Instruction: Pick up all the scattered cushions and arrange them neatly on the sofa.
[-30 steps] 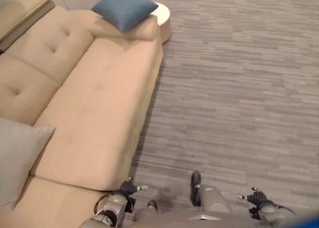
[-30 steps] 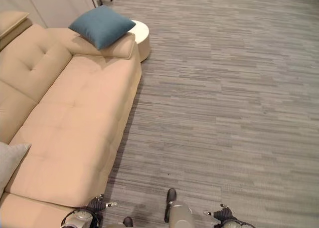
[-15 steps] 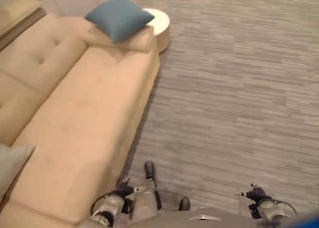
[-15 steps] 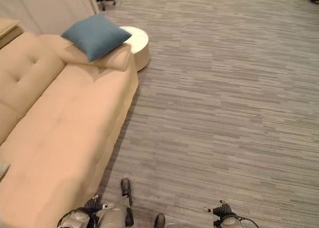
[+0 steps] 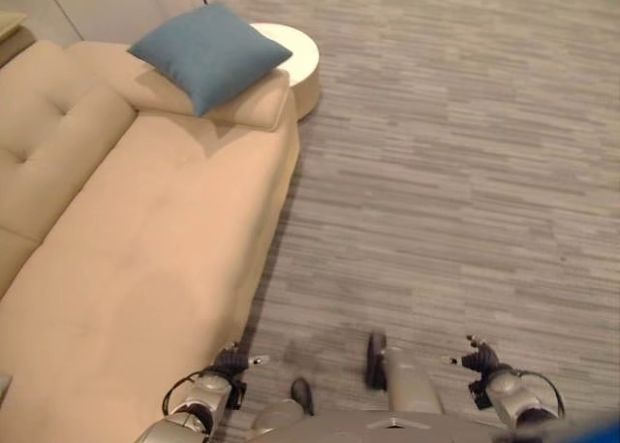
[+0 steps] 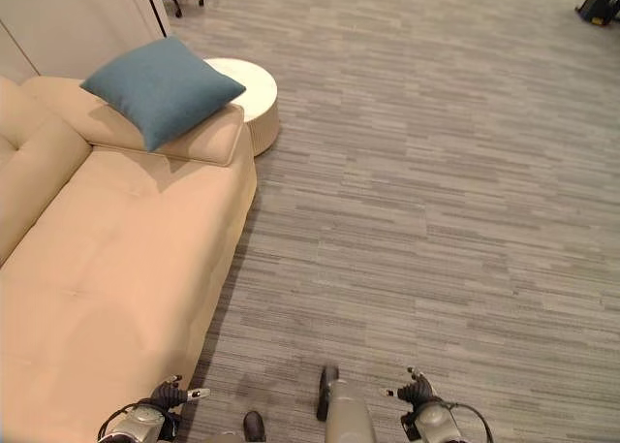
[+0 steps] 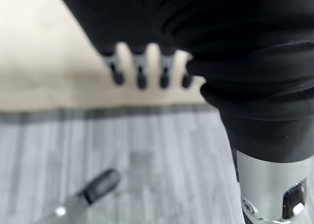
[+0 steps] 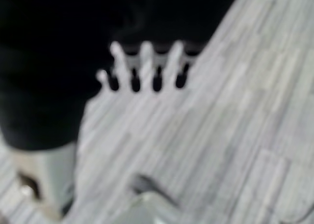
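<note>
Camera moved forward, grey cushion gone from view
Blue cushion (image 5: pixel 210 54) lay on sofa (image 5: pixel 116 259) arm; left robot hand (image 5: pixel 231 360) and right robot hand (image 5: pixel 480 359) hung spread, empty

Sofa (image 5: pixel 145 259) seat bare, open access, blue cushion (image 5: pixel 208 55) on far armrest, round side table (image 5: pixel 295 60) just beyond

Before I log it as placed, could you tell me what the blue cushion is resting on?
The blue cushion lies on the sofa's beige armrest; the part beneath it is hidden.
</note>
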You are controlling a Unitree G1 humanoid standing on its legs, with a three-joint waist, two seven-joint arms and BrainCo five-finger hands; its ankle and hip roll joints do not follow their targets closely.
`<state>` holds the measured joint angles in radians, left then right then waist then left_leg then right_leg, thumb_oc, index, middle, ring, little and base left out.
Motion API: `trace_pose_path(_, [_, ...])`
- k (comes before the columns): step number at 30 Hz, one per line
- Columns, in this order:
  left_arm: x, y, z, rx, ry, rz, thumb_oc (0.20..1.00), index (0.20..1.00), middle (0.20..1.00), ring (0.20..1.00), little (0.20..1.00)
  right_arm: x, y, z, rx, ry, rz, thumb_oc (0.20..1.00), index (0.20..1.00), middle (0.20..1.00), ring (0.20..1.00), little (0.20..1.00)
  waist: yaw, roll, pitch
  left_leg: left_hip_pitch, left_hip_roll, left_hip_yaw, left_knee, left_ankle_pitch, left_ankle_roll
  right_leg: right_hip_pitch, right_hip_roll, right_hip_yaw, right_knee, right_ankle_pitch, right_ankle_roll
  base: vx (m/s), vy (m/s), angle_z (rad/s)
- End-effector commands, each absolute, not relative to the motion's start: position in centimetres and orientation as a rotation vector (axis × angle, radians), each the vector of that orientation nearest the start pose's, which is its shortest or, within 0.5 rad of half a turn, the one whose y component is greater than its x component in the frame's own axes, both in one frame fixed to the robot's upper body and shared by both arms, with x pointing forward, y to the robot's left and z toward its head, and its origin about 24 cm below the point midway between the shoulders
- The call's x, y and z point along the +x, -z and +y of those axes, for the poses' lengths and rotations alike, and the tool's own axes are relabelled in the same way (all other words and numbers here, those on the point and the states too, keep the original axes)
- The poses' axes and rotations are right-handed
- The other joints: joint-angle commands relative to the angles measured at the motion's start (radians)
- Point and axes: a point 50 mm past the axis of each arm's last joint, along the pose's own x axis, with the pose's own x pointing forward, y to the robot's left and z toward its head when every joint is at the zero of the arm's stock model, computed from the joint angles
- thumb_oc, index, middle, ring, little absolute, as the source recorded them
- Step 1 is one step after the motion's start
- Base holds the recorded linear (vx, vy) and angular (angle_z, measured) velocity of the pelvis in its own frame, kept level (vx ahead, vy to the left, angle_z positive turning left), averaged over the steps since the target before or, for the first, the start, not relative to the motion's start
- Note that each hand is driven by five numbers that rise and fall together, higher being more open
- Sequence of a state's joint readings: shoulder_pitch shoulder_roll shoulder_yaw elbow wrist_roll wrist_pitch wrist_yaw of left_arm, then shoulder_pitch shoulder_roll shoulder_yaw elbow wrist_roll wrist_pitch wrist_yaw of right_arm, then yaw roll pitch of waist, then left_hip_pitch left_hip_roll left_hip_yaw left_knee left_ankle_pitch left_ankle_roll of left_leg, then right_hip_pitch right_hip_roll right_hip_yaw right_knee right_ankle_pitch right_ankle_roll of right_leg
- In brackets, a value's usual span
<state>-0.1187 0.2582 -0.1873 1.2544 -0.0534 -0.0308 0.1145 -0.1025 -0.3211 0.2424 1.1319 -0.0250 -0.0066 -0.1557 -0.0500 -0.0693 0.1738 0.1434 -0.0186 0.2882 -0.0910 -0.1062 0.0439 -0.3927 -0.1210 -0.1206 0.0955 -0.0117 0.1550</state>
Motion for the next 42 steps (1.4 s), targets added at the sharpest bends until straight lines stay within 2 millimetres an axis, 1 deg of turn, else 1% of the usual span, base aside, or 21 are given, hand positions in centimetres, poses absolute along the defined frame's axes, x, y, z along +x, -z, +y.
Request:
trace_pose_path(1, [13.9, 14.8, 23.2, 0.376, -0.083, 1.068, 1.0, 1.0, 1.0, 1.0, 1.0, 12.9, 13.6, -27.6, -0.582, 0.122, 1.078, 1.0, 1.0, 1.0, 1.0, 1.0, -0.043, 0.011, -0.019, 0.001, -0.039, -0.146, 0.178, -0.109, -0.035, 0.12, 0.026, 0.057, -0.041, 0.114, 0.006, 0.44, -0.131, 0.95])
trace_pose_path(4, [13.7, 15.0, 22.5, 0.371, -0.057, 1.073, 1.0, 1.0, 1.0, 1.0, 1.0, 12.4, 13.6, -28.0, -0.576, 0.134, 1.092, 1.0, 1.0, 1.0, 1.0, 1.0, -0.053, 0.024, -0.022, -0.019, -0.017, -0.155, 0.296, -0.081, -0.065, 0.145, 0.039, 0.057, -0.003, 0.093, -0.015, 0.38, -0.173, 0.67])
trace_pose_path(6, [14.1, 14.9, 22.3, 0.385, -0.031, 1.065, 1.0, 1.0, 1.0, 1.0, 1.0, 11.9, 13.7, -28.2, -0.568, 0.146, 1.099, 1.0, 1.0, 1.0, 1.0, 1.0, -0.065, 0.019, -0.026, -0.086, 0.055, -0.113, 0.497, 0.035, -0.116, 0.196, 0.046, 0.041, 0.003, 0.055, -0.057, 0.37, -0.334, 0.32])
trace_pose_path(7, [14.8, 14.6, 22.2, 0.385, -0.023, 1.04, 1.0, 1.0, 1.0, 1.0, 1.0, 11.7, 13.7, -28.3, -0.544, 0.167, 1.1, 1.0, 1.0, 1.0, 1.0, 1.0, -0.049, -0.003, -0.01, -0.196, 0.088, -0.112, 0.715, 0.115, -0.118, 0.247, 0.056, 0.043, -0.002, 0.027, -0.1, 0.3, -0.326, 0.32])
trace_pose_path(9, [15.0, 14.5, 22.4, 0.395, -0.033, 1.038, 1.0, 1.0, 1.0, 1.0, 1.0, 11.8, 13.6, -28.5, -0.535, 0.188, 1.099, 1.0, 1.0, 1.0, 1.0, 1.0, -0.046, -0.023, 0.0, -0.251, 0.1, -0.088, 0.778, 0.132, -0.114, 0.272, 0.054, 0.038, -0.008, 0.008, -0.119, 0.25, -0.243, 0.39])
trace_pose_path(10, [15.3, 14.4, 22.3, 0.396, -0.032, 1.03, 1.0, 1.0, 1.0, 1.0, 1.0, 11.6, 13.7, -28.5, -0.523, 0.195, 1.111, 1.0, 1.0, 1.0, 1.0, 1.0, -0.041, -0.028, 0.005, -0.307, 0.136, -0.061, 0.803, 0.117, -0.104, 0.299, 0.054, 0.029, -0.013, -0.012, -0.127, 0.32, -0.193, 0.35])
trace_pose_path(12, [15.4, 14.4, 22.1, 0.394, -0.026, 1.029, 1.0, 1.0, 1.0, 1.0, 1.0, 11.0, 13.8, -28.5, -0.517, 0.203, 1.127, 1.0, 1.0, 1.0, 1.0, 1.0, -0.027, -0.028, 0.009, -0.361, 0.153, -0.024, 0.721, 0.083, -0.092, 0.348, 0.06, 0.022, -0.026, -0.044, -0.127, 0.37, -0.073, 0.11])
trace_pose_path(14, [15.2, 14.5, 22.1, 0.409, -0.014, 1.035, 1.0, 1.0, 1.0, 1.0, 1.0, 10.8, 14.0, -28.4, -0.522, 0.197, 1.136, 1.0, 1.0, 1.0, 1.0, 1.0, -0.012, -0.021, 0.005, -0.385, 0.14, -0.012, 0.529, 0.081, -0.082, 0.383, 0.064, 0.02, -0.034, -0.073, -0.113, 0.41, 0.038, 0.1])
trace_pose_path(17, [14.6, 14.7, 22.4, 0.415, -0.027, 1.055, 1.0, 1.0, 1.0, 1.0, 1.0, 10.6, 14.0, -28.6, -0.547, 0.199, 1.147, 1.0, 1.0, 1.0, 1.0, 1.0, 0.021, 0.007, -0.004, -0.411, 0.138, -0.063, 0.236, 0.203, -0.114, 0.437, 0.087, 0.025, -0.039, -0.116, -0.094, 0.49, 0.102, -0.14])
trace_pose_path(20, [12.9, 15.2, 23.2, 0.406, -0.054, 1.11, 1.0, 1.0, 1.0, 1.0, 1.0, 10.4, 14.2, -28.1, -0.556, 0.162, 1.151, 1.0, 1.0, 1.0, 1.0, 1.0, 0.037, 0.008, -0.033, -0.386, 0.11, -0.086, 0.22, 0.183, -0.098, 0.473, 0.077, 0.031, 0.023, -0.156, -0.074, 0.44, 0.108, -0.56])
trace_pose_path(23, [12.1, 15.1, 24.3, 0.383, -0.11, 1.133, 1.0, 1.0, 1.0, 1.0, 1.0, 11.8, 14.0, -27.5, -0.567, 0.124, 1.108, 1.0, 1.0, 1.0, 1.0, 1.0, 0.054, -0.006, -0.03, -0.306, 0.055, -0.057, 0.226, 0.105, -0.033, 0.369, 0.0, 0.034, 0.318, -0.027, -0.002, 0.37, 0.164, -0.69])
trace_pose_path(24, [12.2, 15.1, 24.3, 0.383, -0.11, 1.133, 1.0, 1.0, 1.0, 1.0, 1.0, 11.8, 14.0, -27.5, -0.567, 0.124, 1.108, 1.0, 1.0, 1.0, 1.0, 1.0, 0.056, -0.004, -0.033, -0.309, 0.058, -0.056, 0.225, 0.106, -0.033, 0.365, 0.003, 0.035, 0.316, -0.023, -0.003, 0.27, 0.106, -0.98])
trace_pose_path(25, [12.2, 15.0, 24.9, 0.39, -0.129, 1.131, 1.0, 1.0, 1.0, 1.0, 1.0, 12.6, 13.8, -27.3, -0.567, 0.118, 1.08, 1.0, 1.0, 1.0, 1.0, 1.0, 0.057, 0.0, -0.027, -0.267, 0.053, -0.04, 0.22, 0.077, -0.012, 0.303, -0.017, 0.02, 0.415, 0.026, 0.006, 0.26, 0.097, -0.72])
trace_pose_path(26, [12.3, 14.8, 25.2, 0.382, -0.149, 1.123, 1.0, 1.0, 1.0, 1.0, 1.0, 13.0, 13.6, -27.2, -0.571, 0.111, 1.061, 1.0, 1.0, 1.0, 1.0, 1.0, 0.057, 0.006, -0.019, -0.232, 0.047, -0.034, 0.206, 0.062, -0.005, 0.253, -0.038, -0.008, 0.459, 0.03, 0.003, 0.48, 0.128, -0.31])
trace_pose_path(27, [12.7, 14.6, 25.4, 0.373, -0.166, 1.103, 1.0, 1.0, 1.0, 1.0, 1.0, 13.8, 13.3, -27.0, -0.572, 0.103, 1.033, 1.0, 1.0, 1.0, 1.0, 1.0, 0.048, 0.019, -0.016, -0.187, 0.041, -0.041, 0.178, 0.045, -0.008, 0.201, -0.052, -0.059, 0.412, 0.011, -0.014, 0.31, 0.067, 0.16])
trace_pose_path(30, [13.1, 14.5, 25.3, 0.368, -0.169, 1.088, 1.0, 1.0, 1.0, 1.0, 1.0, 14.3, 13.1, -27.1, -0.58, 0.104, 1.019, 1.0, 1.0, 1.0, 1.0, 1.0, 0.033, 0.025, -0.013, -0.143, 0.03, -0.049, 0.156, 0.026, -0.016, 0.169, -0.045, -0.086, 0.285, -0.007, -0.021, 0.31, -0.029, 0.16])
trace_pose_path(33, [13.6, 14.3, 25.3, 0.363, -0.171, 1.077, 1.0, 1.0, 1.0, 1.0, 1.0, 14.6, 12.9, -27.5, -0.6, 0.105, 1.022, 1.0, 1.0, 1.0, 1.0, 1.0, 0.015, 0.011, -0.006, -0.079, 0.005, -0.066, 0.138, -0.01, -0.035, 0.145, -0.05, -0.115, 0.006, 0.066, 0.004, 0.37, -0.118, 0.19])
trace_pose_path(35, [14.1, 14.2, 25.1, 0.358, -0.168, 1.065, 1.0, 1.0, 1.0, 1.0, 1.0, 14.8, 12.8, -27.6, -0.614, 0.097, 1.024, 1.0, 1.0, 1.0, 1.0, 1.0, 0.001, 0.01, -0.005, -0.048, 0.001, -0.084, 0.127, -0.028, -0.047, 0.123, -0.048, -0.104, -0.105, 0.106, 0.026, 0.37, -0.142, 0.02])
trace_pose_path(37, [13.9, 14.4, 24.8, 0.367, -0.146, 1.071, 1.0, 1.0, 1.0, 1.0, 1.0, 14.2, 13.0, -27.7, -0.626, 0.087, 1.042, 1.0, 1.0, 1.0, 1.0, 1.0, -0.012, 0.008, -0.011, -0.008, -0.005, -0.108, 0.126, -0.061, -0.055, 0.131, -0.04, -0.053, -0.118, 0.113, 0.036, 0.4, -0.15, 0.25])
trace_pose_path(40, [13.5, 14.8, 23.9, 0.346, -0.125, 1.077, 1.0, 1.0, 1.0, 1.0, 1.0, 13.6, 13.0, -28.2, -0.632, 0.088, 1.052, 1.0, 1.0, 1.0, 1.0, 1.0, -0.019, 0.008, -0.023, 0.002, -0.001, -0.142, 0.205, -0.092, -0.067, 0.158, -0.041, -0.019, -0.065, 0.135, 0.013, 0.35, -0.181, 0.55])
trace_pose_path(42, [13.9, 14.7, 23.3, 0.283, -0.127, 1.047, 1.0, 1.0, 1.0, 1.0, 1.0, 13.3, 12.9, -28.6, -0.621, 0.11, 1.053, 1.0, 1.0, 1.0, 1.0, 1.0, -0.023, 0.008, -0.027, -0.036, 0.036, -0.145, 0.321, -0.042, -0.1, 0.183, -0.031, -0.018, -0.035, 0.107, -0.013, 0.28, -0.271, 0.92])
